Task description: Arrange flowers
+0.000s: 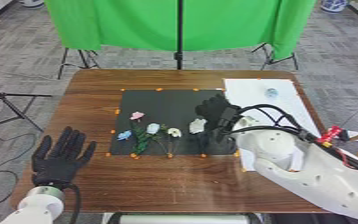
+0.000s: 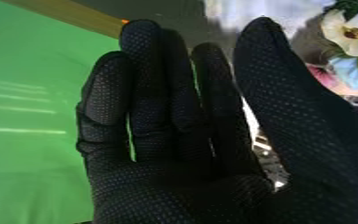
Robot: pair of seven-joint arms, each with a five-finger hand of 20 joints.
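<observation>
In the head view, my right hand (image 1: 215,111) is over the right part of the black mat (image 1: 162,100), just beside a white flower (image 1: 198,126). Left of that flower lie another white flower (image 1: 174,132), a pale one (image 1: 153,128), a pink one (image 1: 137,115) and a blue one (image 1: 125,135), stems toward the robot. My left hand (image 1: 58,162) is held above the table's left side, away from the flowers. In the right wrist view, my right hand (image 2: 171,145) holds nothing, its fingers partly curled; beyond the thumb are a white bloom (image 2: 353,32), a light blue bloom (image 2: 355,72) and a pink bloom (image 2: 322,75).
A white sheet (image 1: 246,87) lies right of the mat, with a small pale blue object (image 1: 271,93) on it. Orange tape marks dot the mat's edges. The brown table (image 1: 158,185) extends in front of the mat; a green cloth (image 1: 131,25) hangs behind the table.
</observation>
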